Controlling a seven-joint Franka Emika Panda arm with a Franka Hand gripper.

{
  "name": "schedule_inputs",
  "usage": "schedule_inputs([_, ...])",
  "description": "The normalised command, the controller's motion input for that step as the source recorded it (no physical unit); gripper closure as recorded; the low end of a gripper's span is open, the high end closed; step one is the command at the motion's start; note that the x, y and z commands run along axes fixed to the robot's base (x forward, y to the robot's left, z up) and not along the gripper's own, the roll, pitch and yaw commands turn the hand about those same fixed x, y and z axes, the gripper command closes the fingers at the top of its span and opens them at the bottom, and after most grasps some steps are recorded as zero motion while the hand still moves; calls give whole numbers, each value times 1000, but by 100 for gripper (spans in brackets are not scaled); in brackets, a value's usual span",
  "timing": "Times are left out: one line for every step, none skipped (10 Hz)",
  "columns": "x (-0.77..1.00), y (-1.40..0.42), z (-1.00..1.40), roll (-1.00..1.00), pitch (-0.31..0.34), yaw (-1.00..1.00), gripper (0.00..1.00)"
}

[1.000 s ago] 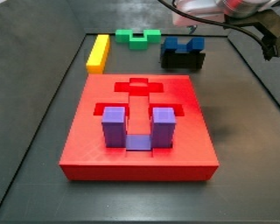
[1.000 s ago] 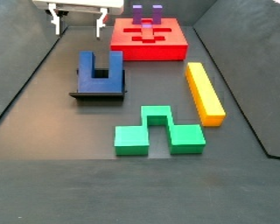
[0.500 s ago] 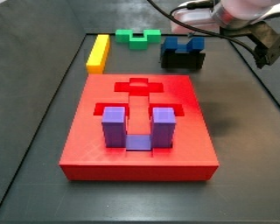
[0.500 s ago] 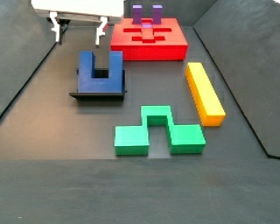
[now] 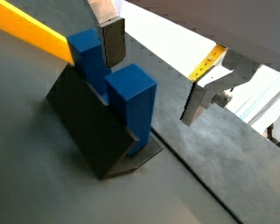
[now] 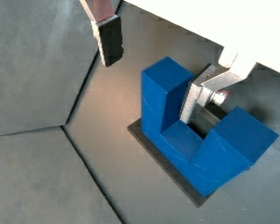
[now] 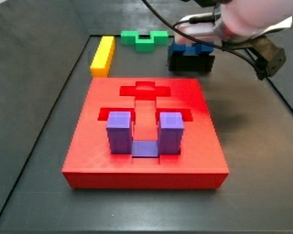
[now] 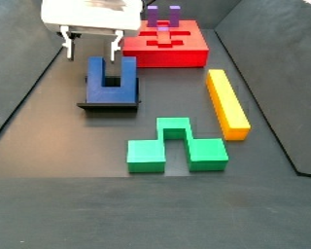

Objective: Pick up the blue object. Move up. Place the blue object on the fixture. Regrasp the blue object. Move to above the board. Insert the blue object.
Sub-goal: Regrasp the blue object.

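The blue object [image 8: 113, 78], a dark blue U-shaped block, stands prongs-up on the black fixture [image 8: 109, 103]. My gripper [image 8: 93, 49] is open right above it, its fingers either side of one prong's top. In both wrist views that prong stands between the fingers [image 5: 112, 39] [image 6: 108, 41] without touching them; the blue object [image 5: 133, 90] [image 6: 189, 131] sits on the fixture [image 5: 95, 131]. In a side view my gripper [image 7: 200, 37] partly hides the blue object [image 7: 187, 46]. The red board [image 7: 113, 160] [image 8: 185, 58] lies apart from the fixture.
A purple U-shaped block [image 7: 146, 133] [image 8: 165, 13] stands in the board's recess. A yellow bar [image 8: 227, 100] [image 7: 103, 55] and a green block [image 8: 179, 145] [image 7: 144, 38] lie on the dark floor. Raised walls edge the floor.
My gripper has moved over to the blue object and come down, still open, so its fingers now flank one prong.
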Motion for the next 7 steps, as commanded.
schedule_inputs([-9,0,-280,37,0,60,0])
schedule_inputs([0,0,-329,129,0,89,0])
schedule_inputs([0,0,-311,151,0,103,0])
schedule_inputs([0,0,-169,97,0,71,0])
schedule_inputs([0,0,-51,83,0,0,0])
schedule_inputs([0,0,0,29,0,0,0])
schedule_inputs([0,0,-60,0,0,0,0])
